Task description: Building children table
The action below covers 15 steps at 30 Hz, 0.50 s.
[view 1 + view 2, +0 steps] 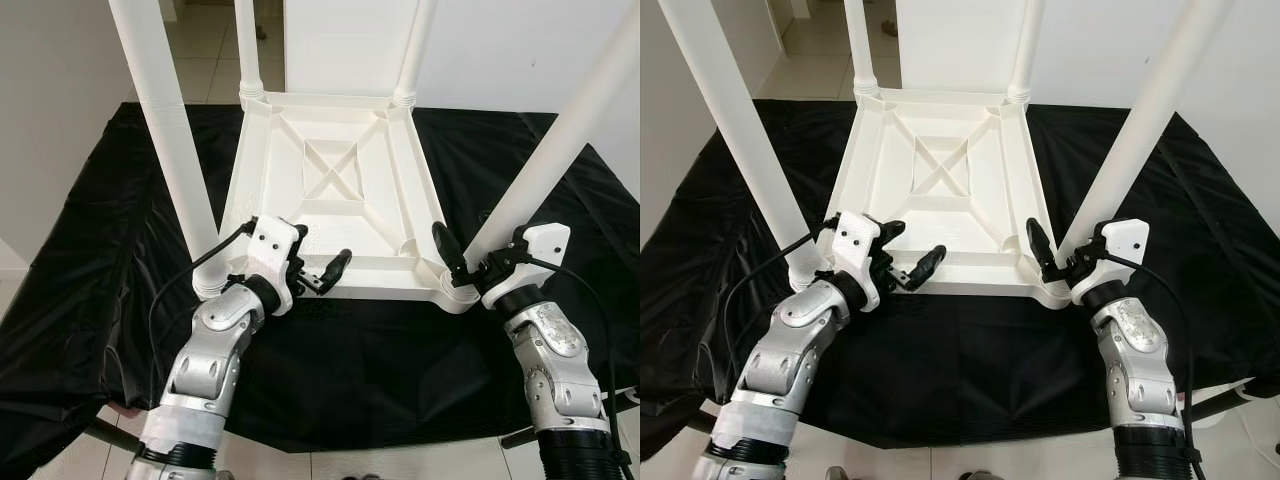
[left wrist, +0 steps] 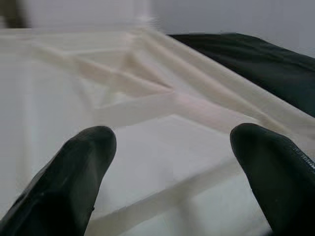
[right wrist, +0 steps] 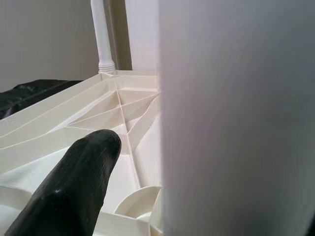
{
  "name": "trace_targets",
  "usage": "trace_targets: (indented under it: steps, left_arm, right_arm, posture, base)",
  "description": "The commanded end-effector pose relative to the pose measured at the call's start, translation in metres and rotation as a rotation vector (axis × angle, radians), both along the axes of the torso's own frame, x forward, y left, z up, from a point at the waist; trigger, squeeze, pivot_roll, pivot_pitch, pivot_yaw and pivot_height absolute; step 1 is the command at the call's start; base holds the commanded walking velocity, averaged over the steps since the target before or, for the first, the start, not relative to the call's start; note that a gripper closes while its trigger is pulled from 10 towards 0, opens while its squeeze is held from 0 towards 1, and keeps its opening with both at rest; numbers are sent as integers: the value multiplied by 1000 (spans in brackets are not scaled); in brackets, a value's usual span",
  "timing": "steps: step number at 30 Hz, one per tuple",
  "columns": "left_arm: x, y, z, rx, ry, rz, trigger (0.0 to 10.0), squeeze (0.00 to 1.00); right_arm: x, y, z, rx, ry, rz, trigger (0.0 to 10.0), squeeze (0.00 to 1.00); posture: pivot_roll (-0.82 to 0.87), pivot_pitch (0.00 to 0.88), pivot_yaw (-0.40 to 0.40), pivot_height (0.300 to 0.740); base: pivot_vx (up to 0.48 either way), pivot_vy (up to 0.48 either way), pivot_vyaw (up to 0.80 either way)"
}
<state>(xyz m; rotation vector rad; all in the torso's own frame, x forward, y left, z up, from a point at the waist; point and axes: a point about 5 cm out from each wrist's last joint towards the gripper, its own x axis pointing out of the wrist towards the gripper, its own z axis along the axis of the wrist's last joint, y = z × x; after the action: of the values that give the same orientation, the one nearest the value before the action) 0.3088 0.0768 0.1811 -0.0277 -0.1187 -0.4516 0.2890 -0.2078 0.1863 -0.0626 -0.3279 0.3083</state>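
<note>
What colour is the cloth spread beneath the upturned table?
Black; the cloth shows best in the left eye view.

A home room (plain white walls (image 1: pixel 60 120)), tiled floor (image 1: pixel 205 65), black sheet over a table.

Black cloth (image 1: pixel 90 230) is covering the whole support surface, wrinkling at the left and right edges and hanging over the near edge. Dark legs are showing below the cloth, so the support is a table. White children table (image 1: pixel 335 190) is lying upside down directly on the cloth, roughly centred, ribbed underside with an X brace facing up. Four white legs are standing up from its corners, two far, two near. Pale tiled floor (image 1: pixel 205 70) is showing beyond the far edge and below the near edge.
</note>
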Motion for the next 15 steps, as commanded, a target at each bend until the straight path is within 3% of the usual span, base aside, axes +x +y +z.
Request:
trace_targets:
  steps: [1,7,13,14,15]
  left_arm:
    - [5,4,1,-18,22,68,10000,1000]
    - [10,2,8,-67,26,132,10000,1000]
    - [14,2,10,-32,-2,127,10000,1000]
    - [15,2,10,-22,-12,138,10000,792]
    - [15,2,10,-22,-12,138,10000,792]
  right_arm:
    - [-2,4,-1,15,-4,16,10000,0]
    - [-3,5,-3,52,-7,-2,10000,0]
    - [-4,13,-7,73,3,12,10000,0]
    - [-4,15,-7,73,5,16,10000,0]
    - [-4,15,-7,73,5,16,10000,0]
  posture:
    - [-3,111,-10,740]
    - [-10,111,-24,740]
    - [-28,114,-34,740]
    - [-39,118,-34,740]
    - [-39,118,-34,740]
  base:
    - [0,0,0]
    - [0,0,0]
    - [0,0,0]
    - [0,0,0]
    - [0,0,0]
